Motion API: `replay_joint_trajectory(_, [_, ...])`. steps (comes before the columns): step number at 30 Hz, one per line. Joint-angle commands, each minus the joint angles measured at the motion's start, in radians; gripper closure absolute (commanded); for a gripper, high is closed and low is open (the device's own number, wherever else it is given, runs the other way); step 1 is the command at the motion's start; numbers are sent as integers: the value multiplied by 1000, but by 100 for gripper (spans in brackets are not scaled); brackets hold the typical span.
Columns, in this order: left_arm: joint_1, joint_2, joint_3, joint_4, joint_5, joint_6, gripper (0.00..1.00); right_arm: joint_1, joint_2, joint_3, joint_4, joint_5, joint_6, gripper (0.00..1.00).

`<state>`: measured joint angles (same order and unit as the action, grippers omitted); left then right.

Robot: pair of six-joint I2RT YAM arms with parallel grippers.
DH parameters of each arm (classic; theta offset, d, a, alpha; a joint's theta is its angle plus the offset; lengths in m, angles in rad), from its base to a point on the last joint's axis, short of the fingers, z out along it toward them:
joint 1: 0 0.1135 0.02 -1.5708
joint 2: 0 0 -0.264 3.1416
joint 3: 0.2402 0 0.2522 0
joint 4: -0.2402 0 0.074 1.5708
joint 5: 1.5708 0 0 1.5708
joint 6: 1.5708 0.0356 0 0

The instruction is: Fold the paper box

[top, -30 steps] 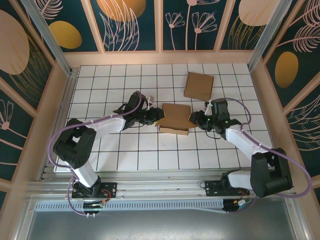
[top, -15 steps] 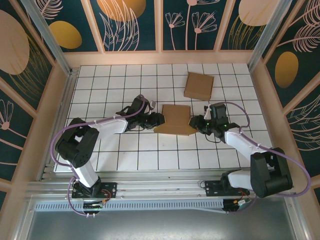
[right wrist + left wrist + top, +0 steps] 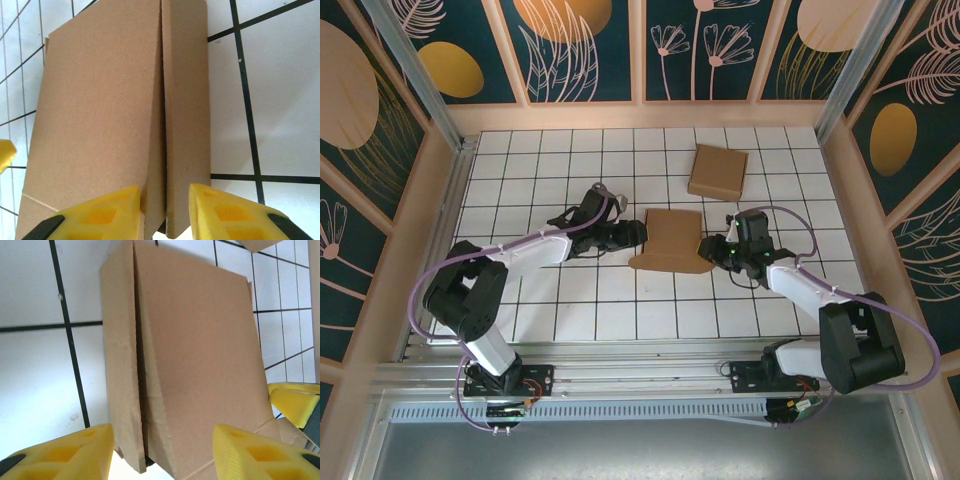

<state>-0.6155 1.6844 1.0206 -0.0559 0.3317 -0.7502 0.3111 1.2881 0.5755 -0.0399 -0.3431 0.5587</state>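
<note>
- Fingers of the left gripper are spread wide, one on each side of the near edge of the paper box. Not clamped on it afaict.
- Box lies flat on the white grid table, mid-table btw both grippers, w/ its long seam gaping a bit.
- Right gripper is at the box's right edge, fingers close together, pinching the cardboard at the seam.
- 2nd brown box sits further back, apart from everything else.

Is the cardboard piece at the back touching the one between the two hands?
No, the top view shows the back piece lying apart from the paper box, with a clear gap between them.
</note>
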Motion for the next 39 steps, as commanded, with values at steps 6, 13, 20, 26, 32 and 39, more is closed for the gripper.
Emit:
replay_joint_trajectory(6, [-3, 94, -41, 71, 42, 20, 51, 43, 71, -51, 57, 108, -29, 66])
replay_joint_trajectory(13, [-3, 147, -120, 108, 42, 23, 67, 55, 93, -39, 38, 123, -32, 62])
replay_joint_trajectory(20, [-4, 37, -79, 98, -7, 38, 52, 45, -4, 88, -1, 118, 0, 38])
replay_joint_trajectory(26, [2, 36, -6, 103, -142, 58, 43, -27, 88, 106, 157, 96, 24, 36])
replay_joint_trajectory(32, [32, 66, -1, 170, -132, 8, 41, -27, 241, 140, 246, -22, 21, 45])
replay_joint_trajectory(39, [51, 88, -75, 313, -8, -69, 36, -30, 303, 95, 332, -99, 66, 65])
